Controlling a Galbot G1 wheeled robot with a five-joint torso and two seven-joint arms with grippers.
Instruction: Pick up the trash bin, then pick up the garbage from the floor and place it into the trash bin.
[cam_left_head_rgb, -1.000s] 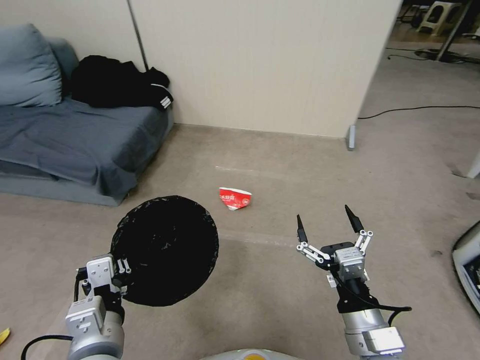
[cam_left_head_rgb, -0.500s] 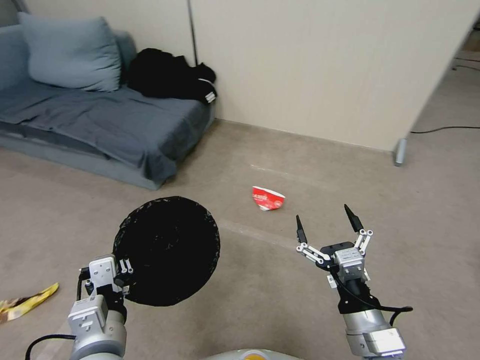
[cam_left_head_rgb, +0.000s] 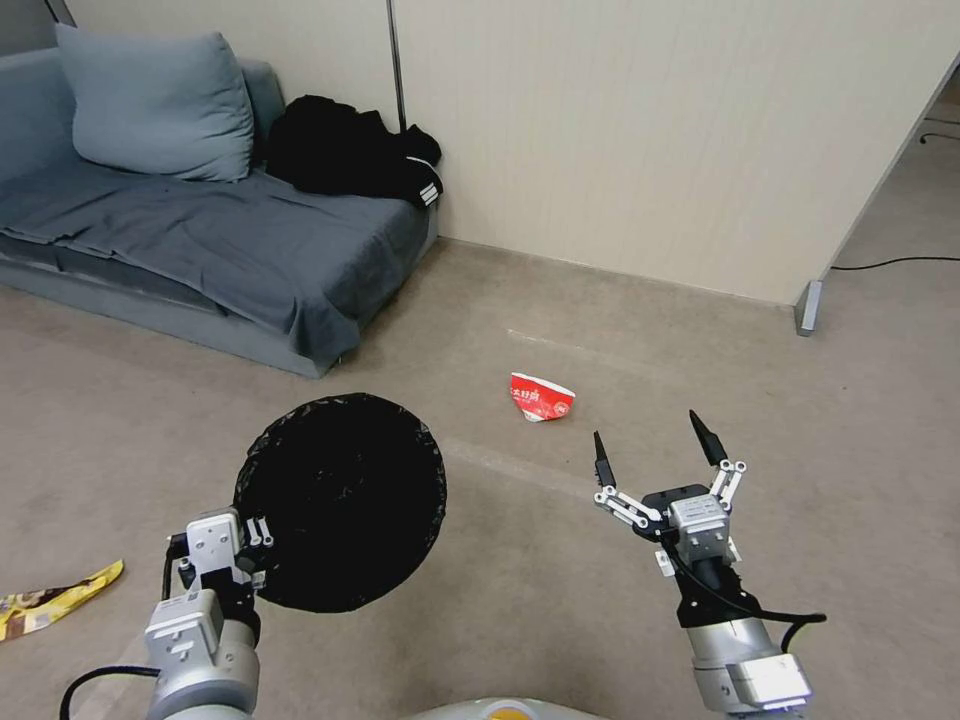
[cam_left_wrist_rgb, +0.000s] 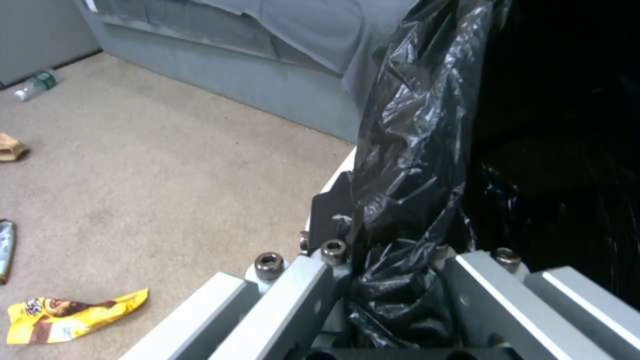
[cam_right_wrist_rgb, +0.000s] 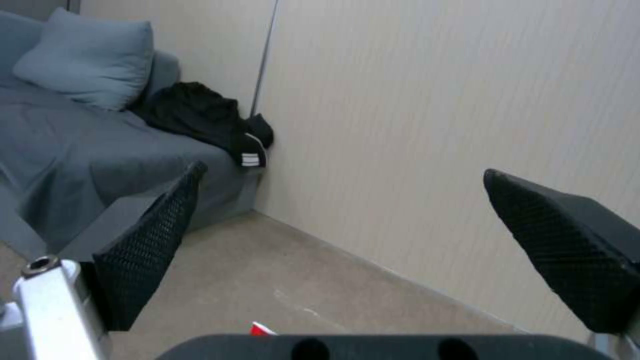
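Head view: sofa (cam_left_head_rgb: 200, 240) beyond red packet (cam_left_head_rgb: 541, 397).

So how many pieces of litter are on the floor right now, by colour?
Red packet: 1
Yellow wrapper: 1
Clear bottle: 1
Brown piece: 1
Silvery piece: 1
Total: 5

Red packet (cam_right_wrist_rgb: 261, 329) mostly hidden behind right hand (cam_right_wrist_rgb: 373, 250) in right wrist view; bottle (cam_left_wrist_rgb: 35, 85) blurred
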